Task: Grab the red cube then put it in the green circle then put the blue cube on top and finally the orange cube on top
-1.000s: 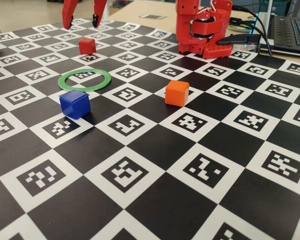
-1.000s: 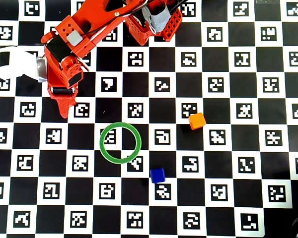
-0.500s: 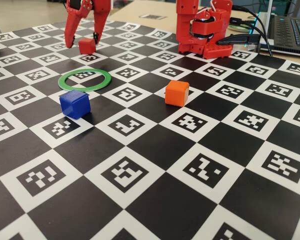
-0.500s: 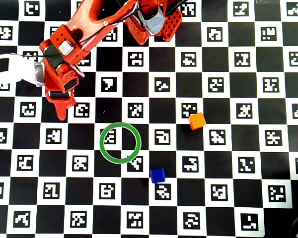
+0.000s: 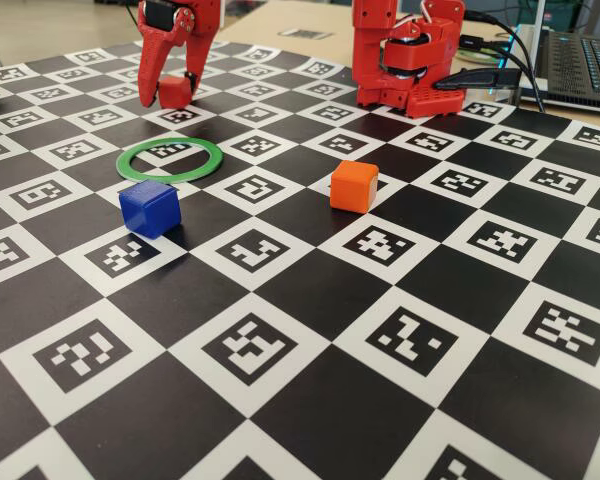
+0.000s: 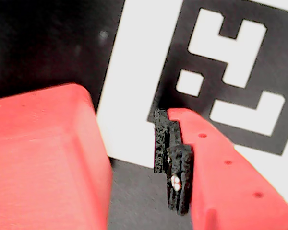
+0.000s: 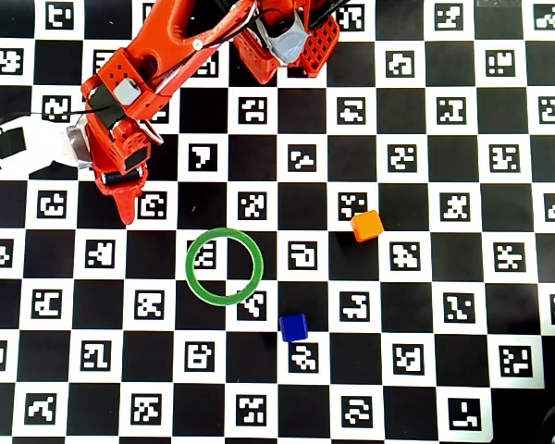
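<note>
Pincer [image 5: 173,88]: standing low over the bench [image 5: 310,300], its fingers spread around the red cube [image 5: 175,91]; whether they are pressing on it I cannot tell.
Red cube: sitting between the fingers, beyond the green ring in the fixed view; filling the left of the wrist view [image 6: 43,158].
Ring [image 7: 224,265]: lying flat and empty, apart from the pincer.
Blue cube [image 7: 294,327]: resting just outside the ring.
Orange cube [image 7: 367,226]: sitting well right of the ring in the overhead view.
</note>
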You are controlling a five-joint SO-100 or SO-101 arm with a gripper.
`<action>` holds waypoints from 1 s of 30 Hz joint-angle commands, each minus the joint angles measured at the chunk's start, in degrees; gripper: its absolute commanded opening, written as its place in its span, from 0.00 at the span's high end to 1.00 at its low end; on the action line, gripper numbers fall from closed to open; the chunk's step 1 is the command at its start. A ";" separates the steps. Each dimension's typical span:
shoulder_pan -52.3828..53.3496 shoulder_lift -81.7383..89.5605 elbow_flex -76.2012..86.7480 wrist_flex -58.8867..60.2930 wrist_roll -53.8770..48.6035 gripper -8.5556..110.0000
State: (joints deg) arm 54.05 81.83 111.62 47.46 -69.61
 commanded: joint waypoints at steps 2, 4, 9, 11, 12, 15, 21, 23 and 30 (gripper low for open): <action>-1.32 2.46 -0.44 -1.49 -2.02 0.58; -1.58 2.46 -0.35 -1.49 -3.16 0.58; -2.20 2.55 -0.35 -1.58 -4.22 0.58; -2.20 2.55 -0.35 -1.58 -4.57 0.58; -2.20 2.55 -0.26 -1.67 -4.66 0.58; -2.29 2.55 -0.26 -1.67 -4.92 0.60; -2.29 2.72 -0.26 -1.76 -4.92 0.77; -2.29 2.99 -0.79 -0.70 -5.01 0.81; -2.29 5.27 -9.05 11.34 -2.55 0.87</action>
State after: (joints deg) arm 52.29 81.91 110.04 53.09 -73.39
